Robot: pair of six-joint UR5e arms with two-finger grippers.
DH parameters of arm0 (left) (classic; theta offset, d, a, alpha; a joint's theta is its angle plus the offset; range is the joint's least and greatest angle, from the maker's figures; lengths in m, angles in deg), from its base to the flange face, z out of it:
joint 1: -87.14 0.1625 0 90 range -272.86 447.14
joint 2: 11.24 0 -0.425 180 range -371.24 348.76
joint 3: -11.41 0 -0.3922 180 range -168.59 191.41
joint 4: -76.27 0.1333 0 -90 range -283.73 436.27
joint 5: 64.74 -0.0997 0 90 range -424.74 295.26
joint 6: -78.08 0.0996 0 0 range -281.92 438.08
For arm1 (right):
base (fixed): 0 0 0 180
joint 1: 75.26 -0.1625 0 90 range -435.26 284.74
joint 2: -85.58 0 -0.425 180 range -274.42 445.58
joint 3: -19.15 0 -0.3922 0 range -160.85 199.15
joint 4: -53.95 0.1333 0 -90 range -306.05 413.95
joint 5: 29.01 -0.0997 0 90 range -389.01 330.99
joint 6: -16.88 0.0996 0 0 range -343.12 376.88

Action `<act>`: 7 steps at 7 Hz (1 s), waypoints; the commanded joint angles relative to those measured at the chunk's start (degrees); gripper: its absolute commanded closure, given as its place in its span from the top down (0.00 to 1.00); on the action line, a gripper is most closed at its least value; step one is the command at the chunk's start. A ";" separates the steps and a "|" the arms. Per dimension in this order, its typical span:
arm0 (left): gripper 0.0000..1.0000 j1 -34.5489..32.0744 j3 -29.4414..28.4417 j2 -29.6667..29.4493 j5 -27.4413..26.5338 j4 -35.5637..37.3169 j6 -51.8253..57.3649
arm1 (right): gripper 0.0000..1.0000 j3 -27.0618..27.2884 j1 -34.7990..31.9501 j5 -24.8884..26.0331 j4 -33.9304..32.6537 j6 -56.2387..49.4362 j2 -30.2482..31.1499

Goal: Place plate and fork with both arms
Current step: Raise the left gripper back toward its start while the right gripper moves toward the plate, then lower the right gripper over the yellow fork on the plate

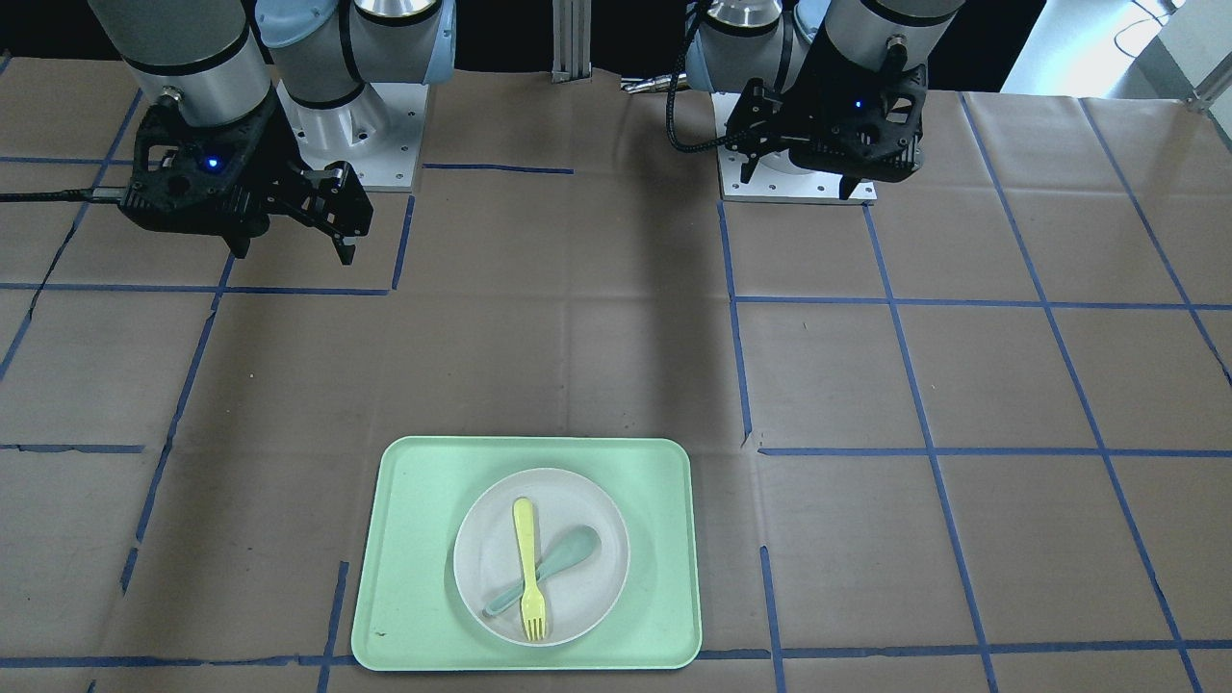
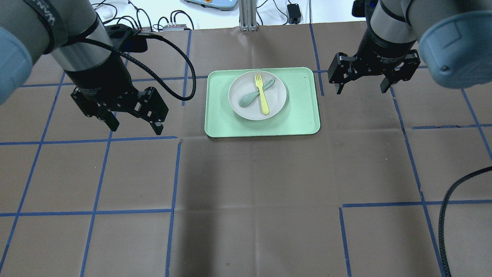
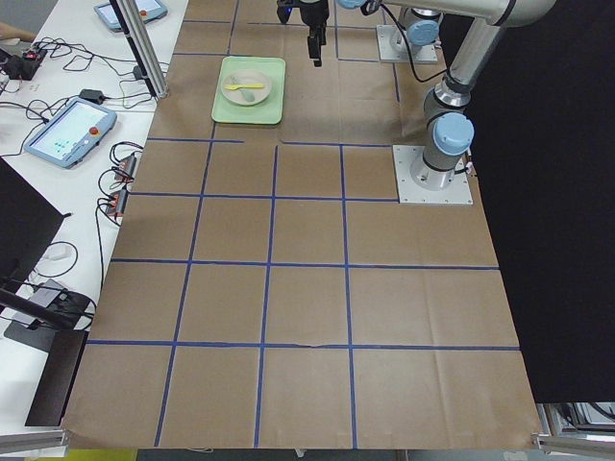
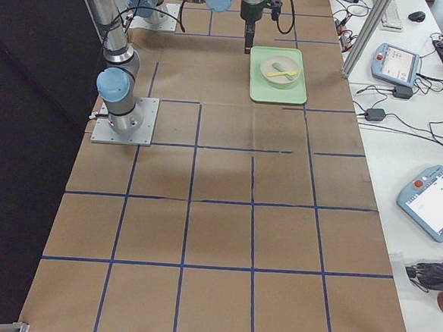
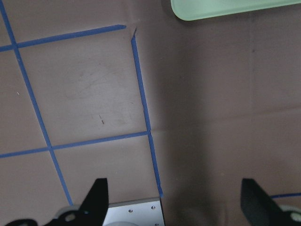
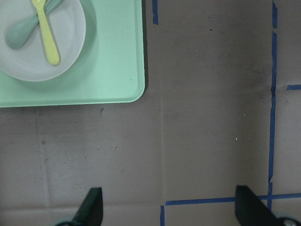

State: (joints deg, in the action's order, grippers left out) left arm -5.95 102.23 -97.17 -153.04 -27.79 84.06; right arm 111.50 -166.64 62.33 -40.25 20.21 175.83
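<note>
Left gripper (image 2: 136, 128) and right gripper (image 2: 361, 90) hover spread, empty, flanking tray (image 2: 300, 115); fork (image 2: 263, 100) crosses spoon (image 2: 245, 100) on plate (image 2: 276, 100).

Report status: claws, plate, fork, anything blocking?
Open and empty: left claw, right claw, either side of the tray. On it the plate, holding the fork. In the way: spoon, crossed under fork.

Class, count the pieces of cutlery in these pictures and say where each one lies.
2. The yellow fork lies on the plate, crossed over the teal spoon, which also lies on the plate. The plate sits on the green tray. No other cutlery shows.
</note>
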 commanded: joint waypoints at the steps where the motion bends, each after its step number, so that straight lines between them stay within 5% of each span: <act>1: 1.00 -0.15 0.94 -0.20 -0.29 4.96 -2.18 | 1.00 -0.94 -0.46 -0.73 -1.24 -0.35 -1.38; 4: 1.00 -0.07 1.21 0.41 -0.47 8.17 -5.87 | 1.00 -12.07 -8.50 -0.73 -1.86 5.51 -14.18; 7: 1.00 -0.07 1.73 0.41 -3.52 11.68 -5.89 | 1.00 -14.74 -12.94 -0.91 -10.01 7.64 -23.69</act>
State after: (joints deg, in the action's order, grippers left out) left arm -6.02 103.76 -96.71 -154.63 -17.09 78.20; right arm 97.26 -178.28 61.50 -46.89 27.18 155.49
